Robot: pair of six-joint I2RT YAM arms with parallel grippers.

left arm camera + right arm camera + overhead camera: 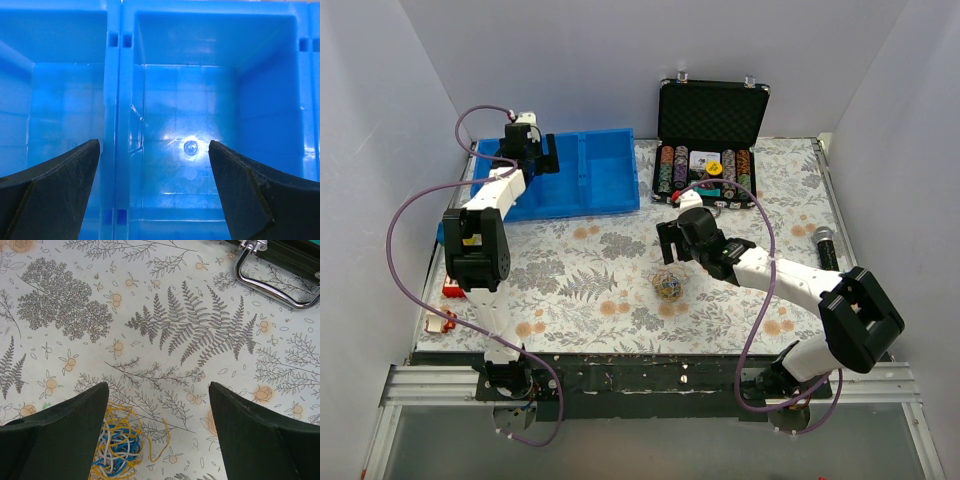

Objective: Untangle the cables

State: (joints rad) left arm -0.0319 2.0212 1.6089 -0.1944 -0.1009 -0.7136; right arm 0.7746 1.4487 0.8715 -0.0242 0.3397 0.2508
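The cables lie as a small knotted ball of yellow, blue and white wire on the flowered tablecloth, near the table's middle. In the right wrist view the cables sit low at the left, beside the left finger. My right gripper hovers just behind the ball, open, nothing between its fingers. My left gripper is open over the blue bin at the back left. In the left wrist view the left gripper frames the bin's bare floor.
An open black case of poker chips stands at the back, its chrome handle near my right gripper. A black microphone lies at the right edge. Small red and white items sit at the left edge.
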